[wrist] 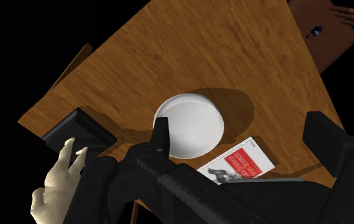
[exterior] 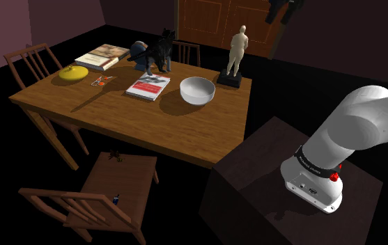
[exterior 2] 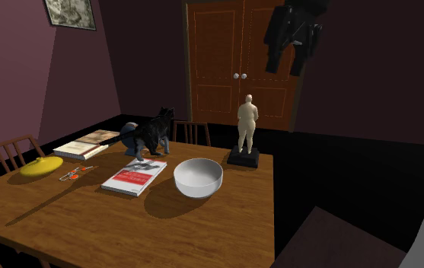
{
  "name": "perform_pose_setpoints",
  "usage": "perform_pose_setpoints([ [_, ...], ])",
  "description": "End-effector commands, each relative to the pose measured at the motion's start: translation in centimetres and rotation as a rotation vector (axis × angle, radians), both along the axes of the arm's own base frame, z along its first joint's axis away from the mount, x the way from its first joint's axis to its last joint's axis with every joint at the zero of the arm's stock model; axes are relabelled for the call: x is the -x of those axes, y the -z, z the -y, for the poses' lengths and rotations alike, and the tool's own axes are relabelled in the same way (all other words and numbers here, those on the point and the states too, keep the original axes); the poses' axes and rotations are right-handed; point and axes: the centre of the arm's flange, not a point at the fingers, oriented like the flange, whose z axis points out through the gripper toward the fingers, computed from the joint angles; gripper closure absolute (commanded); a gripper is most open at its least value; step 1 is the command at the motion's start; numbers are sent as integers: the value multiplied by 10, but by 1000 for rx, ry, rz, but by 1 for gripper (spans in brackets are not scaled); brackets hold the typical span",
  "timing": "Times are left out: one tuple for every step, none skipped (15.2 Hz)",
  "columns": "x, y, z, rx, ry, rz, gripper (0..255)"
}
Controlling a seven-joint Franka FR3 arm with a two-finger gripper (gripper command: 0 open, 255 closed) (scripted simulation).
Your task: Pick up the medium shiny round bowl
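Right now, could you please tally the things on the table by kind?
Bowls: 1, white bowl
Figures: 2, pale human figure, black animal figure
Books: 3, red-and-white book, far pile looks like 2
Other small items: 3, yellow disc, orange-red item, blue object
Total: 9

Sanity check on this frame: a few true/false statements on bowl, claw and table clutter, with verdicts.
1. The white bowl stands upright on the wooden table. True.
2. The claw is shut on the bowl. False: it is open, high above the table, holding nothing.
3. A red-and-white book lies beside the bowl. True.
4. The pale statue lies toppled. False: it stands upright on its dark base.
5. The black cat figure stands in the bowl. False: it stands on the table, behind the book.
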Motion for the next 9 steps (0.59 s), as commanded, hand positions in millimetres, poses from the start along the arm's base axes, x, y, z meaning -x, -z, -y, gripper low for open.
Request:
perform_pose_setpoints([
  [0,0,0,0,0,0,0],
  [-9,10,3,1,-2,-4,0],
  [-19,19,5,1,-4,-9,0],
  [-28,29,8,2,-6,-13,0],
  [-37,38,11,2,-8,-18,0],
  [-46,48,13,3,-10,-22,0],
  [-55,58,16,3,-12,-27,0],
  [-65,67,19,4,-14,-31,0],
  [-74,77,21,4,-16,-36,0],
])
